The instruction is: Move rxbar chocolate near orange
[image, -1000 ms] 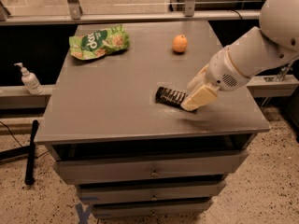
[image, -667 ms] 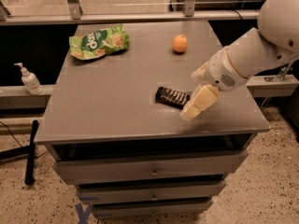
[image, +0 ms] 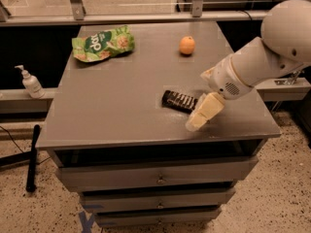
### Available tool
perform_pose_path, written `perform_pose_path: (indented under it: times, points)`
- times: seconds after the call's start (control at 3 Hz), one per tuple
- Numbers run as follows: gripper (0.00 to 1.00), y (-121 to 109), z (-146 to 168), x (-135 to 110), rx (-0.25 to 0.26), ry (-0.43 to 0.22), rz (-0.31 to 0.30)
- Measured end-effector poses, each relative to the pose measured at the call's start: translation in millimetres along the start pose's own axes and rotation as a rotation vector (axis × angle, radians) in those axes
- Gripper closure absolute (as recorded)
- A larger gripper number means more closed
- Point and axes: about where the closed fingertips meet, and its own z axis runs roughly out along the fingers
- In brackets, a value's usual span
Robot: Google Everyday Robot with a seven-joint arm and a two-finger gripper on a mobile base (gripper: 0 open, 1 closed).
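Note:
The rxbar chocolate (image: 179, 101) is a flat black wrapper with white lettering. It lies on the grey table (image: 116, 106), right of centre and near the front. The orange (image: 187, 45) sits at the back right of the table, well apart from the bar. My gripper (image: 203, 112) is cream-coloured and hangs from the white arm (image: 262, 57). It is open around the bar's right end, low over the table near the front edge. The bar rests flat on the table.
A green crinkly snack bag (image: 102, 43) lies at the back left of the table. A soap dispenser bottle (image: 30, 81) stands on a ledge to the left. Drawers (image: 155, 178) are below the tabletop. A black pole (image: 32, 157) leans at the lower left.
My gripper has opened wider and lowered a little around the bar's right end. The bar, orange and bag have not moved.

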Motion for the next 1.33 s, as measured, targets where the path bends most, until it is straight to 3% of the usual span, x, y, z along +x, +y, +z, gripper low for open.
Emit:
perform_pose_path:
  times: [0.33,1.33]
  points:
    - [0.18,0.1,4.0,2.4,0.002,-0.006,0.002]
    - [0.87,3.0,5.2,6.3,0.006,-0.014,0.012]
